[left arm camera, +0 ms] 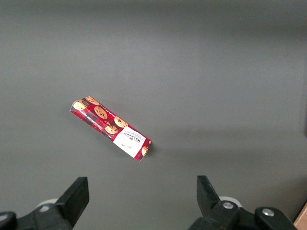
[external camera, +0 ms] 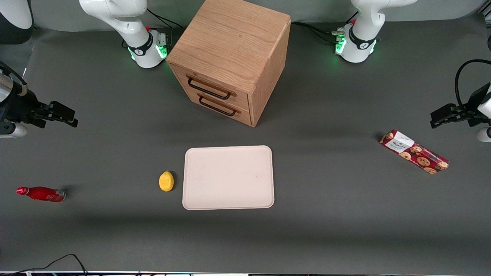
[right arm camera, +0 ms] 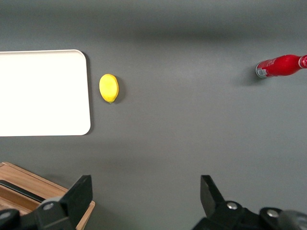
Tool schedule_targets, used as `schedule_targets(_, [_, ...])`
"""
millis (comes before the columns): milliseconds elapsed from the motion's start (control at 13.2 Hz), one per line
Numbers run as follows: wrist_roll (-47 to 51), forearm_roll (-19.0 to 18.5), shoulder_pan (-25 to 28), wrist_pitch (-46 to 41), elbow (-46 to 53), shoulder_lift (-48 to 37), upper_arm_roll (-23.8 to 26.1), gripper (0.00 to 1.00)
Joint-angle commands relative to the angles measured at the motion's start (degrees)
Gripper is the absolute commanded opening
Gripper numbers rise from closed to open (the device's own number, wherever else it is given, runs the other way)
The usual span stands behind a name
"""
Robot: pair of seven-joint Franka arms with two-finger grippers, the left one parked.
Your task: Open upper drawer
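Observation:
The wooden cabinet [external camera: 234, 53] stands at the back middle of the table, its drawer fronts turned toward the working arm's end. The upper drawer [external camera: 220, 85] is flush with the cabinet face, and its dark bar handle [external camera: 210, 89] is free. The lower drawer [external camera: 226, 105] sits just beneath it, also shut. My gripper [external camera: 71, 117] hovers above the table toward the working arm's end, well apart from the cabinet. It is open with nothing between the fingers [right arm camera: 146, 184]. A corner of the cabinet [right arm camera: 29, 182] shows in the right wrist view.
A cream tray [external camera: 228, 177] lies nearer the front camera than the cabinet, with a yellow lemon [external camera: 166, 181] beside it. A red bottle [external camera: 41, 193] lies on its side toward the working arm's end. A cookie packet [external camera: 414, 151] lies toward the parked arm's end.

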Motion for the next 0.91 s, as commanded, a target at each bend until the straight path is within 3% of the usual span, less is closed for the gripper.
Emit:
schedule_targets(0, [-1.0, 0.0, -0.3, -0.9, 0.5, -0.1, 0.1, 1.0])
schedule_targets(456, [-0.4, 0.2, 2.9, -3.3, 0.5, -0.1, 0.4, 1.0])
schedule_targets(684, [-1.0, 3.6, 6.6, -4.9, 0.5, -0.1, -0.1, 1.0])
schedule_targets(836, [-0.7, 3.9, 9.7, -5.1, 0.3, -0.1, -0.1, 1.0])
